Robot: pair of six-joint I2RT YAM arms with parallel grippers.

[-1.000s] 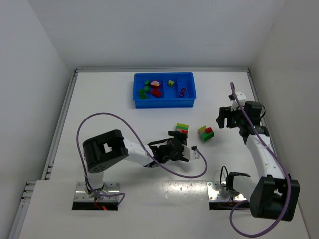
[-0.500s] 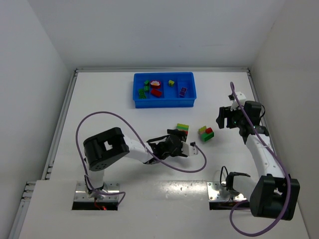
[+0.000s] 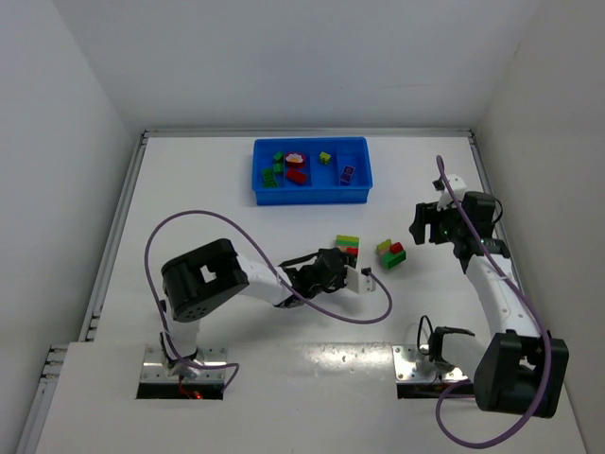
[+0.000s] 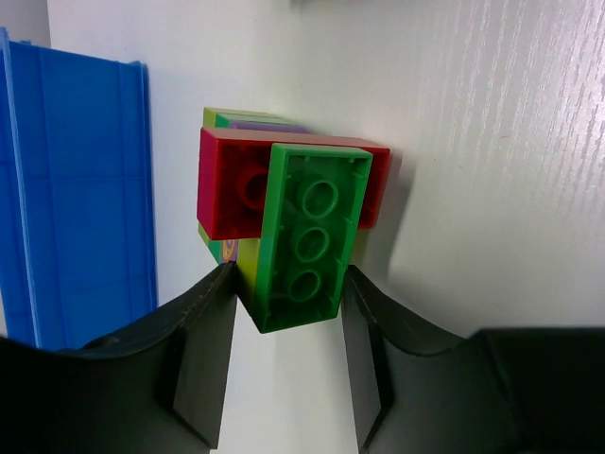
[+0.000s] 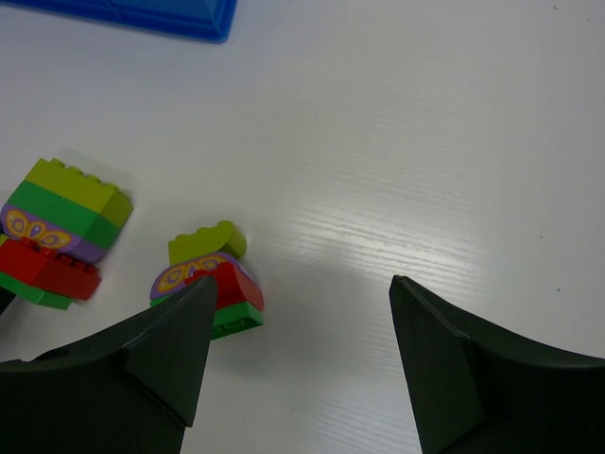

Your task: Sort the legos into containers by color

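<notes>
The left arm (image 3: 265, 282) is stretched low, its left gripper (image 4: 288, 276) closed, seemingly in contact, on a green studded plastic brick (image 4: 307, 236) between the fingers. The right gripper (image 5: 301, 284) is held raised, jaws parted wide.

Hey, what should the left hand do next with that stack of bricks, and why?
Probably lift the green brick with the left hand. Its fingers flank that brick, which overlaps a red brick in a mixed stack on the table, outside the blue tray. A grip seems in place for pulling it free.
</notes>
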